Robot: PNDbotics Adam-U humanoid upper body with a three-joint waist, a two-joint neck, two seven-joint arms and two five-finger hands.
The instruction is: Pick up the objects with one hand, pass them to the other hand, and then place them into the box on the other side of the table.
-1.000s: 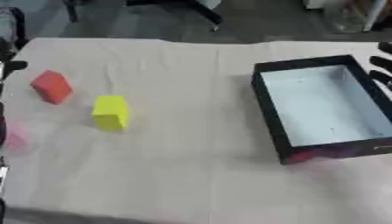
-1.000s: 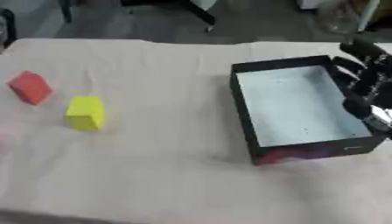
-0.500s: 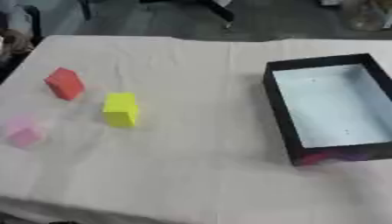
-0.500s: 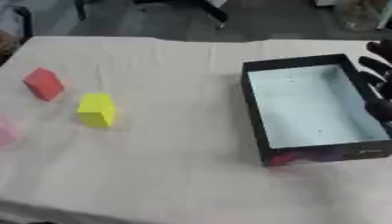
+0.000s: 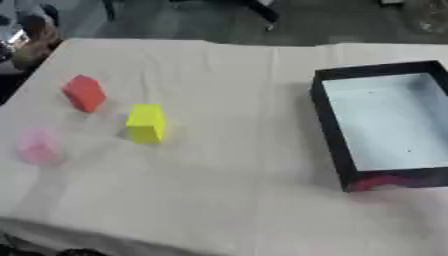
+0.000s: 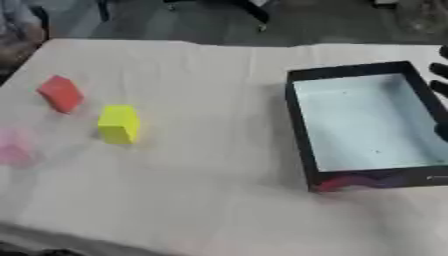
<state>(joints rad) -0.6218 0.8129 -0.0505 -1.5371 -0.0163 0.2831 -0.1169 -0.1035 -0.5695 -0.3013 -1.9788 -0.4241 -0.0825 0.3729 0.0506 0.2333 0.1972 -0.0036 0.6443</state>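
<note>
Right robot hand [image 6: 440,75] beside box [image 6: 297,125], empty, finger spread unclear

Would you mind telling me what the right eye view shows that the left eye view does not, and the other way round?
Only the right eye view shows dark parts of the right robot hand at its right edge, beside the box; whether it is open or shut cannot be told. Only the left eye view shows more of the table's left side, beyond the pink block. Both show the red block, the yellow block and the black box with its pale, empty floor on the cloth-covered table.
</note>
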